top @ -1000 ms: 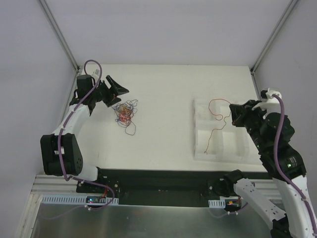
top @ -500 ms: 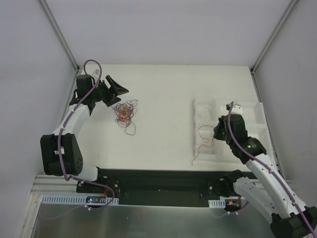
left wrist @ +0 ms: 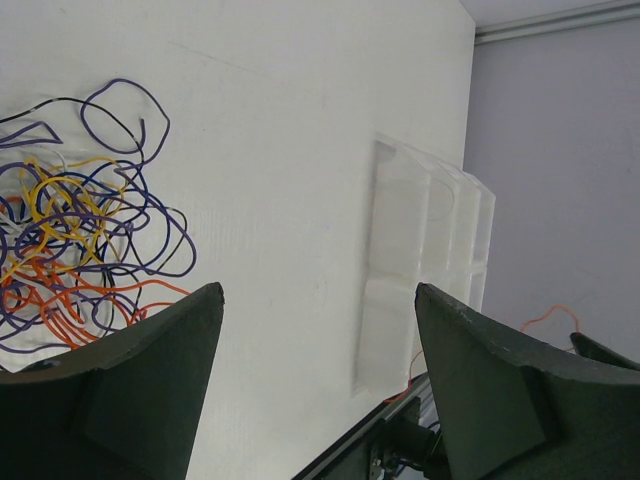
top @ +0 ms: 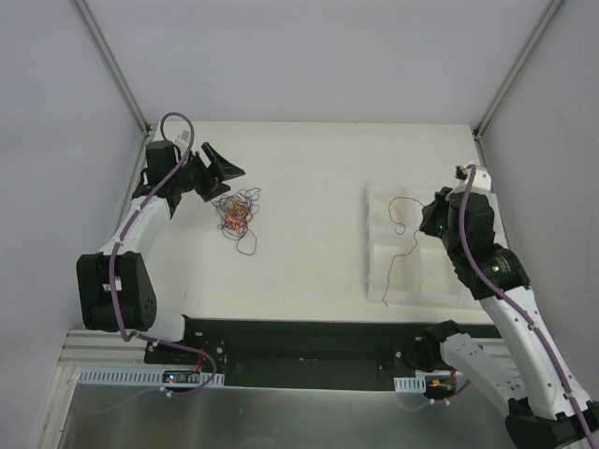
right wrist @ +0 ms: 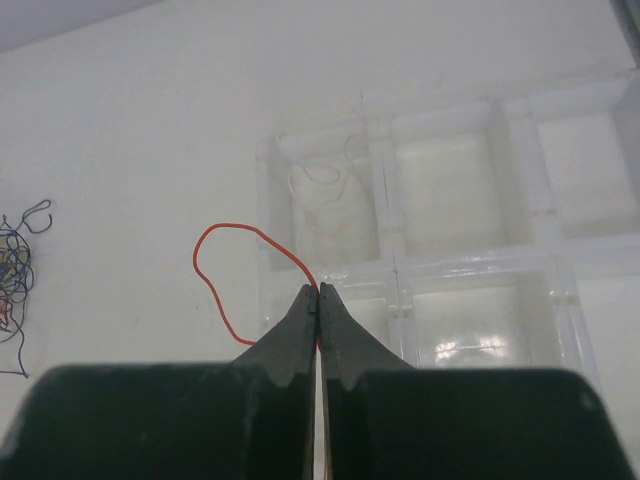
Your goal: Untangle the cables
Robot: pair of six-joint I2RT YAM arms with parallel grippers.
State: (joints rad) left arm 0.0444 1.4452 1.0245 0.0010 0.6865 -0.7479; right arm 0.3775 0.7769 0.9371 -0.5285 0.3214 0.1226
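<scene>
The cables lie as a small tangle point(top: 236, 212) of orange, blue, yellow and black strands on the white table at the left. In the left wrist view the tangle point(left wrist: 70, 270) fills the left side. My left gripper point(top: 213, 176) hovers just behind and left of it, open, with nothing between its fingers point(left wrist: 320, 292). A single orange-red cable point(top: 391, 279) hangs over the white tray. My right gripper point(top: 429, 223) is shut on this cable point(right wrist: 232, 226), which loops out to the left of the closed fingertips point(right wrist: 318, 290).
A white compartment tray point(top: 426, 271) sits at the right of the table. One far compartment holds a pale thin wire point(right wrist: 325, 180). The same tray point(left wrist: 410, 230) shows at the far side of the left wrist view. Walls and frame posts enclose the table.
My right arm swung in toward the tray's near edge and then back out over the tray, carrying the orange-red cable with it. The left arm and the tangle have stayed put.
</scene>
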